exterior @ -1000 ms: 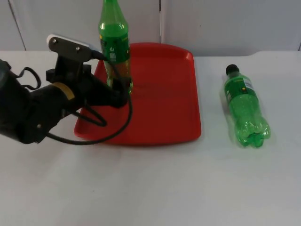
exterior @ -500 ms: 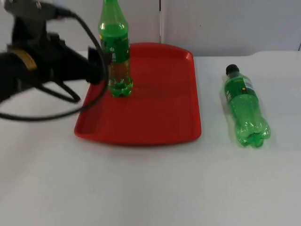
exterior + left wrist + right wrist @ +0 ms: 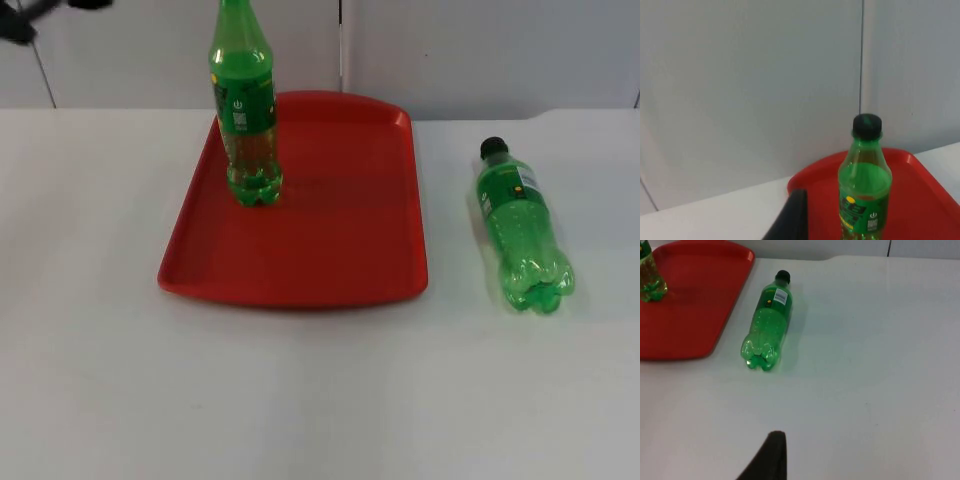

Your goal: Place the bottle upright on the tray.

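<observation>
On the left wrist view one black fingertip of the left gripper (image 3: 790,220) shows beside the upright green bottle (image 3: 243,105); jaw opening cannot be told. Right gripper (image 3: 767,457) shows one black fingertip over bare white table. That bottle stands on the red tray (image 3: 340,230); a second green bottle (image 3: 520,225) lies on the white table (image 3: 320,400).

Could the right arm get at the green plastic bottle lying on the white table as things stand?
Probably yes. The lying green plastic bottle rests on bare white table beside the red tray, apart from it, with nothing between it and the right gripper.
</observation>
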{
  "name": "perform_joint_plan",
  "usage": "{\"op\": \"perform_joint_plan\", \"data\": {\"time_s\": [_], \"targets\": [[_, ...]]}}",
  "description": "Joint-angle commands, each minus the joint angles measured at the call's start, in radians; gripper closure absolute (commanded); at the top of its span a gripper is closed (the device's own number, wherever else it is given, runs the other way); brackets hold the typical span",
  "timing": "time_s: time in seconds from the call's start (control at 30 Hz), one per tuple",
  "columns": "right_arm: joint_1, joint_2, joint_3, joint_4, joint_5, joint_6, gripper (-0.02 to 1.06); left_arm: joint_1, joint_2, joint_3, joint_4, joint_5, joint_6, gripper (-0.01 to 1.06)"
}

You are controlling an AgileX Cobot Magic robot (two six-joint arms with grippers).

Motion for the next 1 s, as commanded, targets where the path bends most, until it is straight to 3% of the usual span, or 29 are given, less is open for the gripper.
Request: {"op": "perform_joint_plan", "data": {"time_s": [0.0,0.23,0.97], "targets": [[-0.004,-0.004,0.006,-0.001,-0.004,0.002,-0.01,0.002,-0.043,-0.004,-0.017,0.056,-0.009,0.16],[-0.004,-0.004,0.006,-0.001,-0.004,0.002,-0.01,0.002,-0.223,-0.004,-0.011,0.254,-0.009,0.16],[-0.004,-0.004,0.006,-0.001,-0.004,0.002,-0.01,0.002,-0.625,-0.004,0.012,0.692,-0.009,0.16]]}}
